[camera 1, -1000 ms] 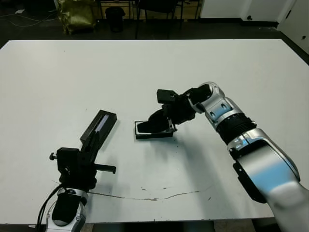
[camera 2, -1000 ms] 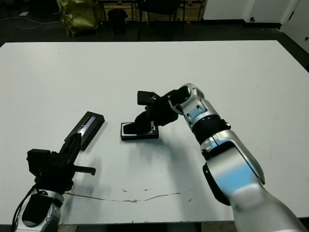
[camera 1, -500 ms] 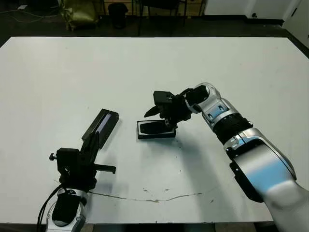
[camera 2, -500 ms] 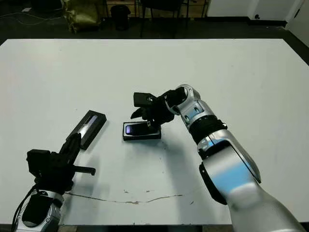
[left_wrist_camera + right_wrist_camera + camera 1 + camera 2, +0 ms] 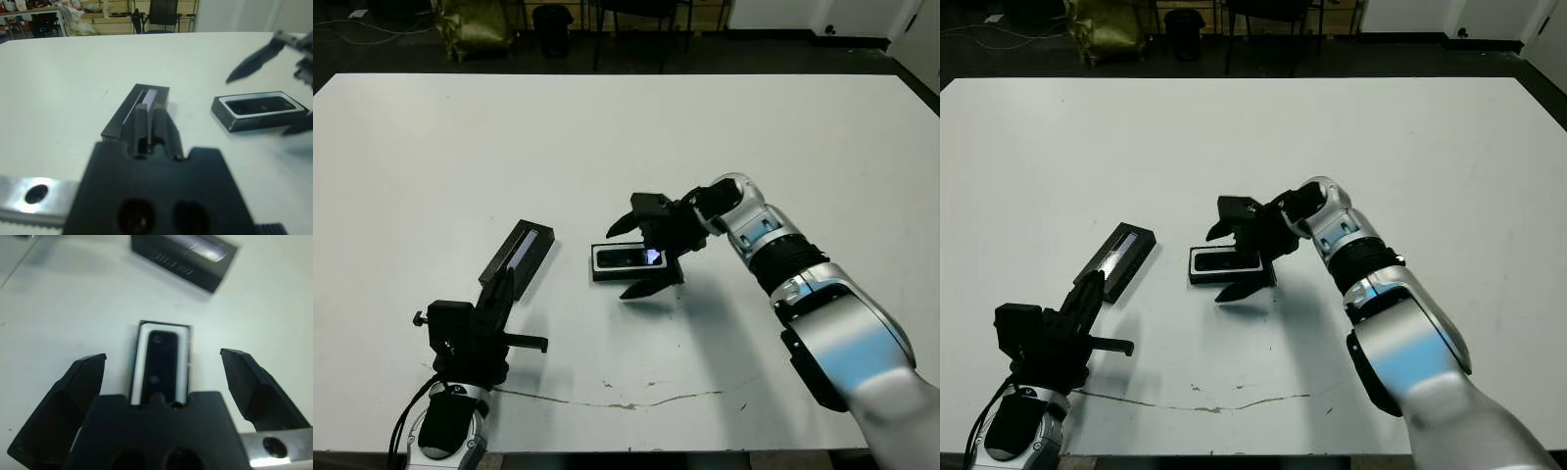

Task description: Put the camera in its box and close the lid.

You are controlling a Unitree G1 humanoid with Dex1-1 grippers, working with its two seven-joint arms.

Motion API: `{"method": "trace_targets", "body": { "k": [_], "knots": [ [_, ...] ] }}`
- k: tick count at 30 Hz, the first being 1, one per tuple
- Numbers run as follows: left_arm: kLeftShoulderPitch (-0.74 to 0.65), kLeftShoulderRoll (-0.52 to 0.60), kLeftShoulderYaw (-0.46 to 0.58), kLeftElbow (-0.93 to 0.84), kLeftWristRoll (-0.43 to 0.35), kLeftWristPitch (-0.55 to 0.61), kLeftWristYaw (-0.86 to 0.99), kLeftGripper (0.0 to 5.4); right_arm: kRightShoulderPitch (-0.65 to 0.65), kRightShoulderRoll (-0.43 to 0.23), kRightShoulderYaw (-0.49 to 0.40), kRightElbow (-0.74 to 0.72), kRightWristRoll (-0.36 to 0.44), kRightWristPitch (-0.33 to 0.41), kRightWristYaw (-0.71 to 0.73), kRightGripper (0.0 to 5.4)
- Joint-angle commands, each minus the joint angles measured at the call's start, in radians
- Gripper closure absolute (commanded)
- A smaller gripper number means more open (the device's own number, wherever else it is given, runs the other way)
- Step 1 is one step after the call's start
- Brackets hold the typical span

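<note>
Camera [image 5: 625, 258] in box [image 5: 597, 275], right fingers [image 5: 625, 226] spread wide.

bright, even overhead light washes the white table [image 5: 783, 127] with soft shadows under the arms, head views sharp, both wrist views blurred, especially up close.

Black camera [image 5: 158, 363] in white-lined black box [image 5: 140, 362]; black lid [image 5: 516, 253], silvery-blue strip; white table [image 5: 607, 137].

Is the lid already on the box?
No: the lid lies flat on the table apart from the box, whose top is uncovered with the camera inside.
</note>
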Motion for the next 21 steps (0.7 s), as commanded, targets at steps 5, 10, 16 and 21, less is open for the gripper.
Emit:
{"method": "trace_targets", "body": {
  "k": [5, 10, 16, 21],
  "knots": [
    [0.013, 0.01, -0.001, 0.024, 0.019, -0.017, 0.002, 5.4, -0.015, -0.066, -0.161, -0.179, 0.149, 0.185, -0.048, 0.01],
    [0.01, 0.007, 0.008, 0.03, 0.001, -0.023, -0.007, 5.4, 0.045, -0.117, -0.288, -0.433, 0.275, 0.395, -0.167, 0.01],
    [0.013, 0.012, 0.021, 0.01, 0.003, -0.018, -0.003, 5.4, 0.275, -0.105, -0.439, -0.771, 0.409, 0.509, -0.437, 0.38],
    [0.014, 0.021, 0.059, 0.013, -0.019, -0.062, -0.014, 5.4, 0.547, -0.102, -0.492, -1.024, 0.388, 0.45, -0.666, 1.52]
  ]
}}
